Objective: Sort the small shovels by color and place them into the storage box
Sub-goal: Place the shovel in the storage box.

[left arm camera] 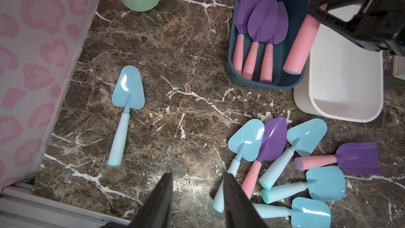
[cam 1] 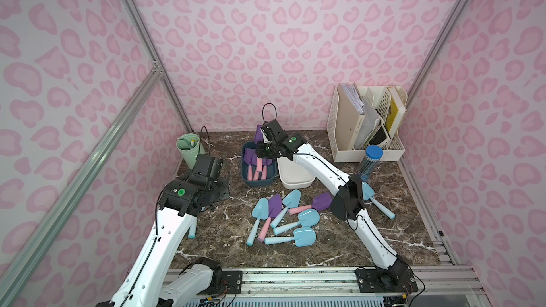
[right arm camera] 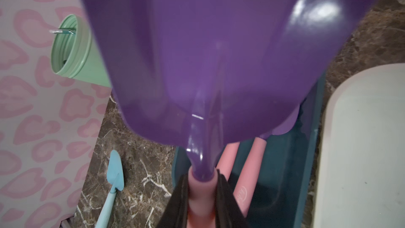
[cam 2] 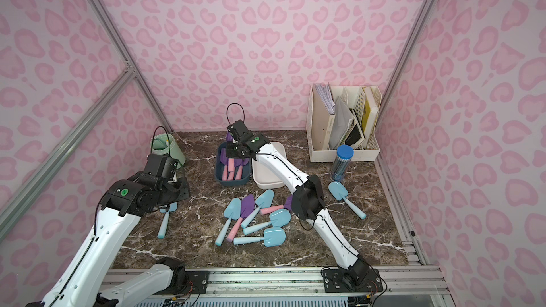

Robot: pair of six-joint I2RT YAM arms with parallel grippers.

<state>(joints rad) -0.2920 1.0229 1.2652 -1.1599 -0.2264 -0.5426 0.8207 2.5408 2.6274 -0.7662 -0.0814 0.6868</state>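
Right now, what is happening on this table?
The right jaws are shut on the pink handle of a purple shovel, above the blue box, where three purple shovels already lie. The white box holds none. The left jaws hang open over the table. Six blue shovels and two purple ones lie loose.

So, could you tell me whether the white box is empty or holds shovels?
Empty where visible: the white box shows a bare floor; the right gripper hides one end.

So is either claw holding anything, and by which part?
The right gripper holds a purple shovel by its pink handle. The left gripper holds nothing.
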